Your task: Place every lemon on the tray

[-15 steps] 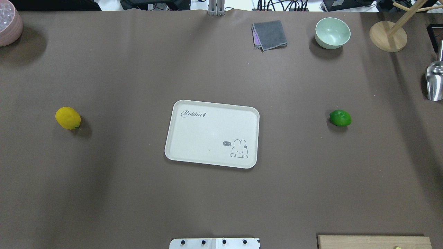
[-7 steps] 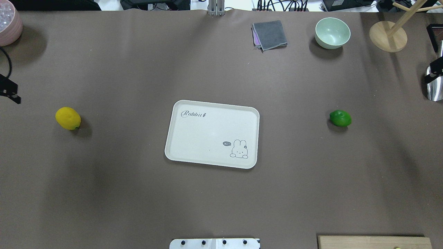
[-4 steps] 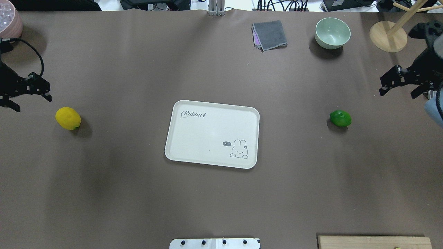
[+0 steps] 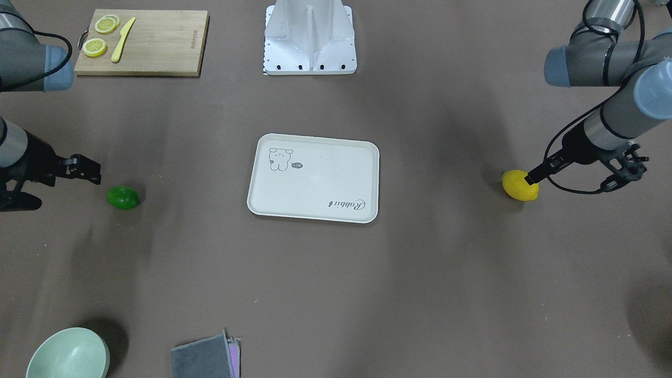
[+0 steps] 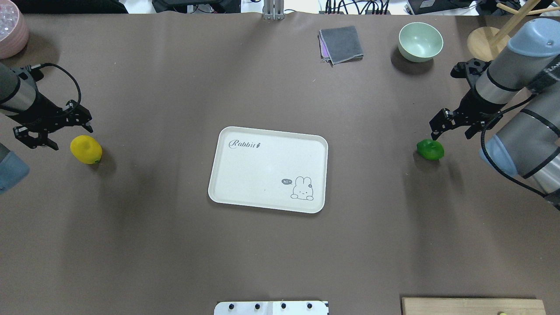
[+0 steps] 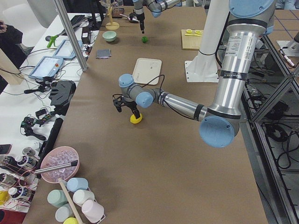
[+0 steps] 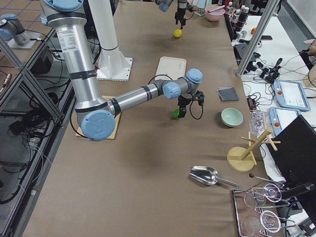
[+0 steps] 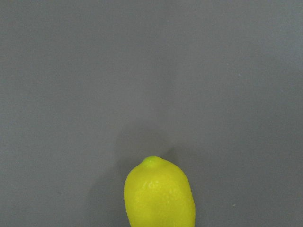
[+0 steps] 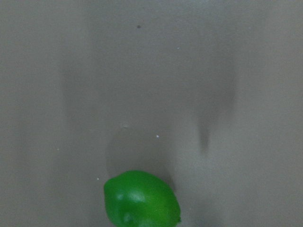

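The yellow lemon [image 5: 86,149] lies on the table left of the cream tray [image 5: 267,166]. The green lemon [image 5: 430,149] lies right of the tray. Nothing lies on the tray. My left gripper [image 5: 73,138] is open, just above and behind the yellow lemon [image 4: 520,185], which fills the bottom of the left wrist view [image 8: 159,195]. My right gripper [image 5: 450,134] is open, just behind and to the right of the green lemon [image 4: 123,198], which shows at the bottom of the right wrist view [image 9: 141,199]. Neither gripper holds anything.
A wooden cutting board [image 4: 157,47] with lemon slices and a yellow knife lies near my base [image 4: 310,37]. At the far edge stand a mint bowl [image 5: 420,41], a grey cloth [image 5: 341,43], a wooden rack [image 5: 490,46] and a pink bowl [image 5: 11,30].
Both arms have come in from the table's sides and moved inward, each toward its lemon. The lemons and the tray have not moved.
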`<state>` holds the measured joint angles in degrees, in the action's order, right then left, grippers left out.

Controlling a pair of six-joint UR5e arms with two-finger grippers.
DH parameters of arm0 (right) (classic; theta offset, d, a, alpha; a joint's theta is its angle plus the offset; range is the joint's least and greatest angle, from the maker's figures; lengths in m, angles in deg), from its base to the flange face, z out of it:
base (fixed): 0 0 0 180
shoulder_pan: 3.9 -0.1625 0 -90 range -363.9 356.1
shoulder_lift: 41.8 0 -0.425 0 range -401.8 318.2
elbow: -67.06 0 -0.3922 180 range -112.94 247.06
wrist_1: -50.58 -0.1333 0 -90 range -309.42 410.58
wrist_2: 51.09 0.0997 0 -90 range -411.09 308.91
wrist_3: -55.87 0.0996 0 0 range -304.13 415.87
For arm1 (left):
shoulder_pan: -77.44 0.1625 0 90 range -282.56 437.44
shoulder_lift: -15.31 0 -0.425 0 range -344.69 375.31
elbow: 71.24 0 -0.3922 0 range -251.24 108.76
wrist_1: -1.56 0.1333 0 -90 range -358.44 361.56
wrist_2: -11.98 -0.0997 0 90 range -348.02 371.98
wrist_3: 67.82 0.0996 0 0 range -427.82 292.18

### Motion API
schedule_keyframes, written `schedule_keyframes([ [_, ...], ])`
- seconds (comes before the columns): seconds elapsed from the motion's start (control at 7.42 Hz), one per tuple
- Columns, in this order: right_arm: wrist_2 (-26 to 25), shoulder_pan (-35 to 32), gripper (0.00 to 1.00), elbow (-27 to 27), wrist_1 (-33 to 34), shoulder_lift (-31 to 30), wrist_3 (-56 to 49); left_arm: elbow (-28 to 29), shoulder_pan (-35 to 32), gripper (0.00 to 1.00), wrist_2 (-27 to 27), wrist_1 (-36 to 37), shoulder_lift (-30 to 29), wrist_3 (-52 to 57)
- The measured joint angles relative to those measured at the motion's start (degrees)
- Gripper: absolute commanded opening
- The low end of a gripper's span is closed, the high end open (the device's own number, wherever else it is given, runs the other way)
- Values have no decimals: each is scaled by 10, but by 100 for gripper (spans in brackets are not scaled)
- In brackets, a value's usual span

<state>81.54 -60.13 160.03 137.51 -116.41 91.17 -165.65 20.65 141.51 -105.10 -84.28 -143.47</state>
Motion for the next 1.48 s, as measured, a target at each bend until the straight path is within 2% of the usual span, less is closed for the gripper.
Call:
schedule_keyframes([
  [0.54,2,27,99,-53,-40,21,-2,11,35,95,-32,-46,7,-66],
  [0.67,2,31,98,-59,-41,24,-3,14,44,81,-40,-66,14,-80],
  [0.81,2,36,96,-65,-42,25,-4,16,49,54,-43,-85,25,-85],
  [0.94,2,41,79,-70,-44,25,-4,17,51,1,-44,-97,32,-87],
  [1.08,1,43,40,-74,-46,25,-5,19,52,0,-44,-101,34,-87],
  [1.21,2,43,24,-76,-47,26,-6,20,52,0,-44,-103,35,-84],
  [1.48,10,42,25,-76,-47,27,-4,19,52,0,-33,-98,31,-71],
])
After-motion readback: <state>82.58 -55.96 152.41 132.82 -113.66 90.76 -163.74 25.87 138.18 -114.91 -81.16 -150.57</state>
